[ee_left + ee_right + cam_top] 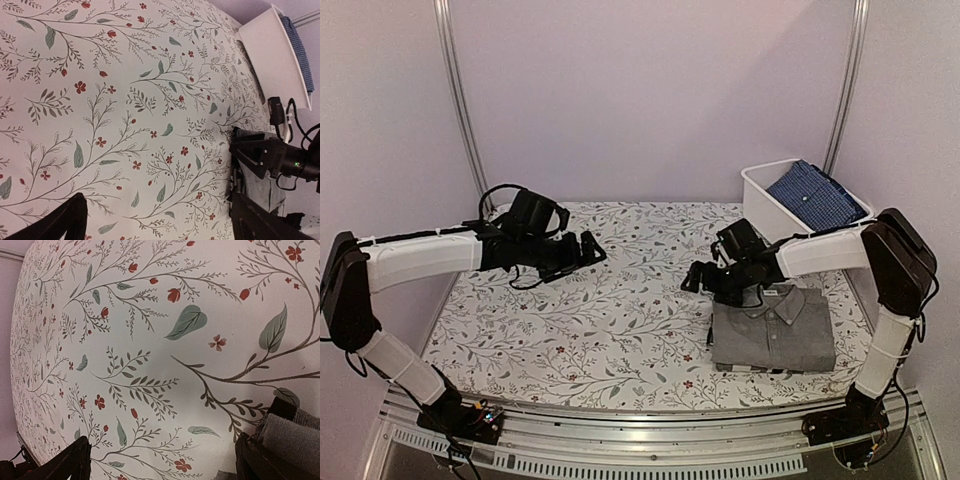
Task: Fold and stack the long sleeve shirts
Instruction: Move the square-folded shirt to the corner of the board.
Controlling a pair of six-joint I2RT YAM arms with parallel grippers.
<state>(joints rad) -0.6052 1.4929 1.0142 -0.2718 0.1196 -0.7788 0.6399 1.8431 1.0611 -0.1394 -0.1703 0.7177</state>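
Grey shirt [772, 325], folded on worktop [600, 330], tops stack; checked shirt [815, 192] waits in bin [756, 178]. Left end effector [590, 248] and right end effector [695, 278] hover open, empty.

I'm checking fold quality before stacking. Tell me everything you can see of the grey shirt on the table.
The grey shirt is a plain mid-grey, woven-looking button-up, folded into a rectangle, front up, collar toward the far side, button placket down its middle. It lies flat on another folded, dark-and-white patterned garment at the right, before the white bin. The right claw hangs open by its far-left corner; contact unclear.
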